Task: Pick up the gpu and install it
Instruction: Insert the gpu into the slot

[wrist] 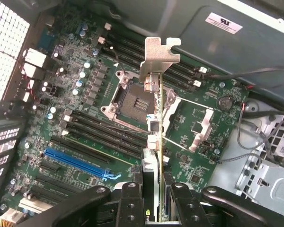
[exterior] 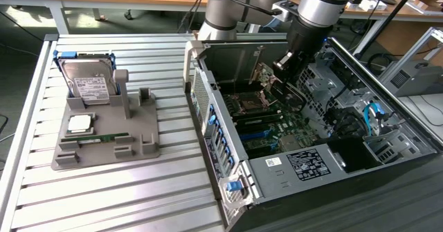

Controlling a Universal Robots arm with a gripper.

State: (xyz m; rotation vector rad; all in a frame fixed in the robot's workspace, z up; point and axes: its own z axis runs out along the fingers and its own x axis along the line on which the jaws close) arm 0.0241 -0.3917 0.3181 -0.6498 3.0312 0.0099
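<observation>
The black two-fingered gripper stands about half closed. Its fingers are clamped on the two faces of the gpu, a thin dark circuit card with a silvery metal bracket at its far end, held edge-on. The card hangs inside the open grey computer case, over the square silver processor socket of the green motherboard. A long blue expansion slot lies near that socket, apart from the card.

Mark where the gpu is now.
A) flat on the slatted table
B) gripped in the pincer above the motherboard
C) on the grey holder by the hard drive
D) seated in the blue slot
B: the gpu sits edge-on in the pincer, clear above the motherboard.
</observation>
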